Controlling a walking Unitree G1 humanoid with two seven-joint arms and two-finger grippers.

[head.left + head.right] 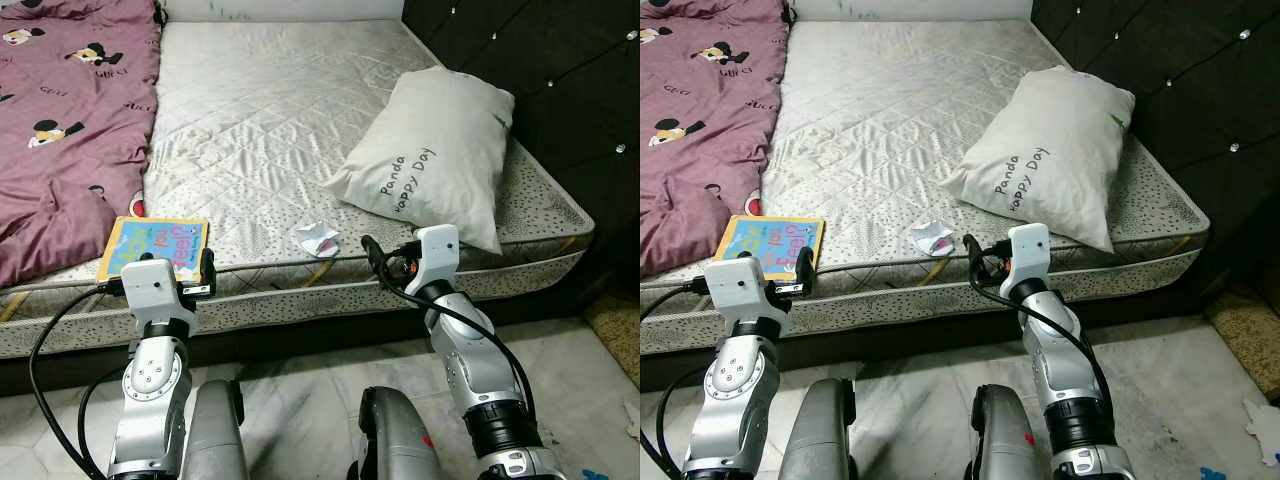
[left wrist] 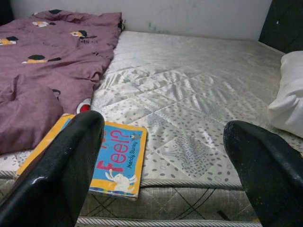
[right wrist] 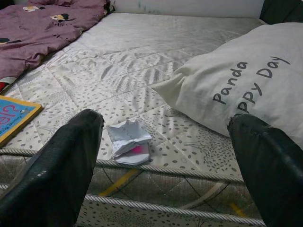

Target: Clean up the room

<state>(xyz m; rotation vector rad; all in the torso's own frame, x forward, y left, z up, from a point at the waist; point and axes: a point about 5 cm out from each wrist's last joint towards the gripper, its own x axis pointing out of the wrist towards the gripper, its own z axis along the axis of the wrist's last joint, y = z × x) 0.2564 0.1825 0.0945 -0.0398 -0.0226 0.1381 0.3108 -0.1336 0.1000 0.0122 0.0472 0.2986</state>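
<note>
Ahead of my right gripper (image 3: 163, 165), fingers spread wide, crumpled paper (image 3: 128, 141) lies at the mattress (image 1: 260, 110) edge; my left gripper (image 2: 163, 170), equally wide, faces the book (image 2: 113, 158).

Crumpled wrapper at the mattress edge, between two spread black fingers

The right gripper (image 3: 165, 165) is wide open, one finger (image 3: 57, 165) lower left, the other lower right. A crumpled white paper wrapper (image 3: 128, 142) lies on the grey quilted mattress (image 3: 142, 52). A white pillow (image 3: 241, 90) fills the right, a purple blanket (image 3: 42, 28) upper left, a book corner (image 3: 12, 116) at the left edge.
</note>
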